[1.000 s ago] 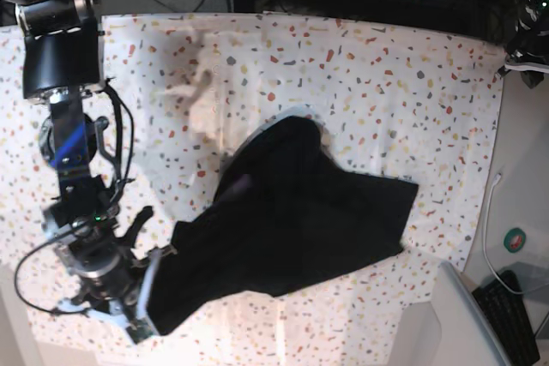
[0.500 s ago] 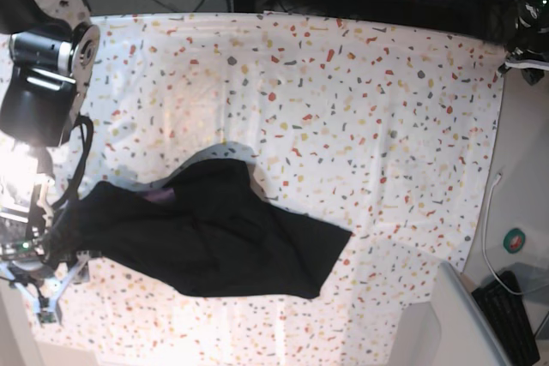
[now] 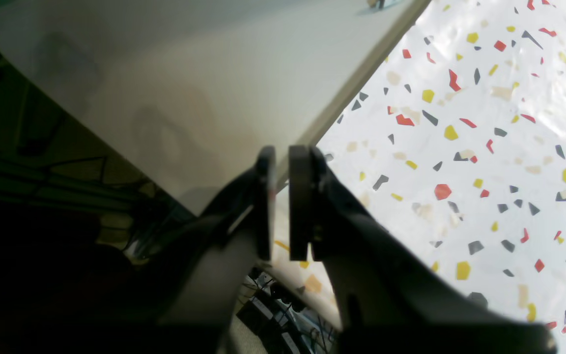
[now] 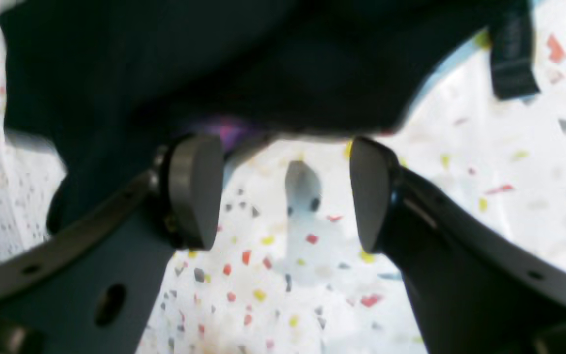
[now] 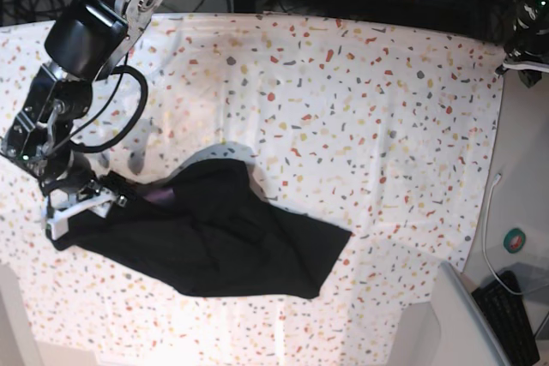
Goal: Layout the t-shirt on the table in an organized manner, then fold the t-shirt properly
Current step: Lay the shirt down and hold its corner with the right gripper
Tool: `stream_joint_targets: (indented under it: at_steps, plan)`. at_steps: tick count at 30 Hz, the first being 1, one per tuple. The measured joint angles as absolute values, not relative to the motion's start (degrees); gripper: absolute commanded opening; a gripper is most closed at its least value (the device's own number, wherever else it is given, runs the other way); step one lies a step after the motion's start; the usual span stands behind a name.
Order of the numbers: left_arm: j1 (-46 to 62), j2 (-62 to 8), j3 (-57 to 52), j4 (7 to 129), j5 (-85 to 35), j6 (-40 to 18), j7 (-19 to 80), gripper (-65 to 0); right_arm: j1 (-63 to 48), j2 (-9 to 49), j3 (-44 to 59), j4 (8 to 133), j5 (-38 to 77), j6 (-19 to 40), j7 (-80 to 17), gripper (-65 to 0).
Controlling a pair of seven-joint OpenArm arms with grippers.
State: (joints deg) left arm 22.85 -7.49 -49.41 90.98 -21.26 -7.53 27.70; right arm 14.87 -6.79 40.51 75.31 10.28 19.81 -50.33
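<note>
The black t-shirt lies crumpled on the speckled table, low and left of the middle, with a bit of purple showing near its left end. My right gripper hangs at that left end. In the right wrist view the right gripper is open with only table between its fingers. The t-shirt lies just past the tips, showing purple inside and a black label. My left gripper is shut on nothing, over the table at its edge.
A pale grey flat surface borders the table edge in the left wrist view. A grey box, a keyboard and a round green object sit off the table's lower right. Cables lie beyond the far edge.
The right gripper dragged the t-shirt leftward, then opened and let it go, and has moved down over the shirt's left end. The shirt has lain still since half a second ago.
</note>
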Motion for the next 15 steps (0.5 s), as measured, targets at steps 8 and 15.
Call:
stream_joint_targets:
  at_steps: [8, 15]
  plan:
    - [22.74, -7.42, -49.39, 90.98, -21.26, -7.53, 27.70, -60.7, 18.85, -5.02, 41.63, 61.73, 10.41, 18.00, -41.25, -27.8]
    - [22.85, -7.49, -49.34, 90.98, -21.28, -7.53, 27.68, -60.7, 21.52, -0.49, 41.69, 50.48, 10.11, 12.73, -34.54, -27.9]
